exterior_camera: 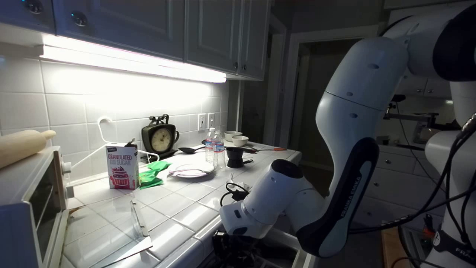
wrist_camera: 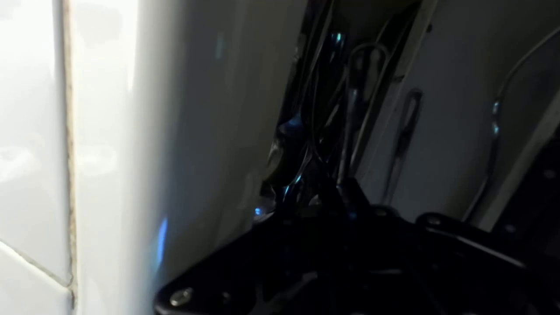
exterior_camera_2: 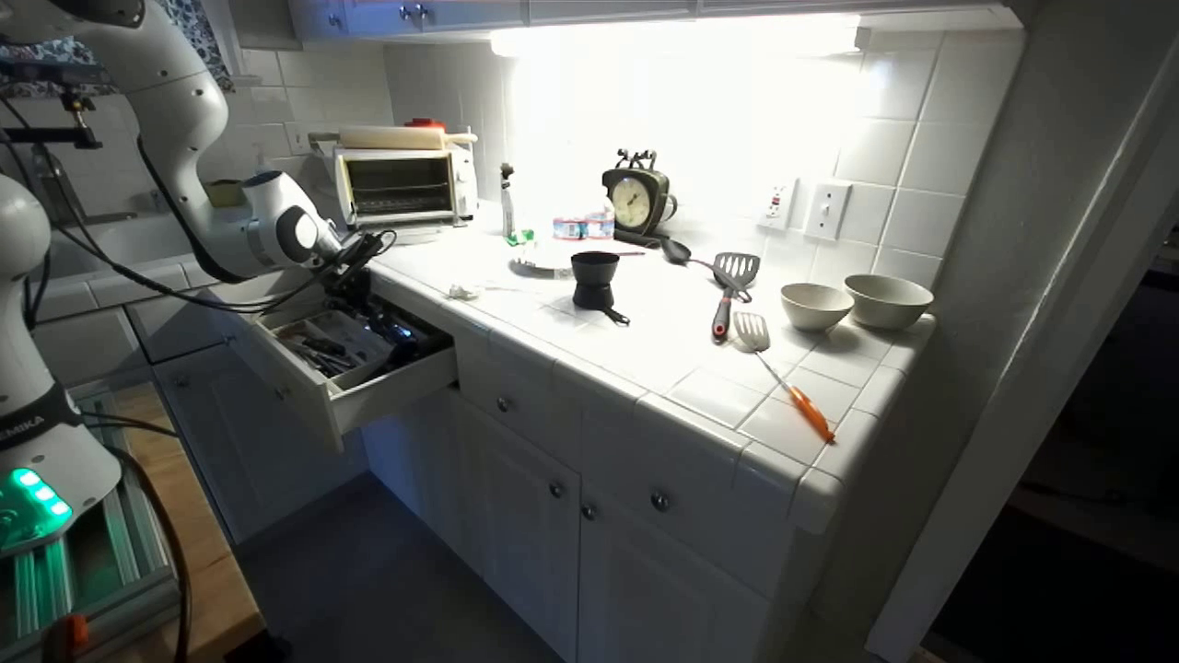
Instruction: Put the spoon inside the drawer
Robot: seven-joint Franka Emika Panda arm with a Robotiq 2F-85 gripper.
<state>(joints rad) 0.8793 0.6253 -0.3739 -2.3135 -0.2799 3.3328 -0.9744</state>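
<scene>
Robotiq gripper [wrist_camera: 339,188] hangs over the pulled-out drawer [exterior_camera_2: 396,390], near its back; the dark jaws are nearly closed, but whether they are gripping anything I cannot tell. I cannot pick the spoon out among the shadowed, shiny utensils [wrist_camera: 351,105] in the drawer. Open room lies over the cutlery tray [exterior_camera_2: 348,330] toward the drawer's front; behind the drawer, the rounded tile countertop edge [wrist_camera: 103,131] runs close by the gripper
</scene>
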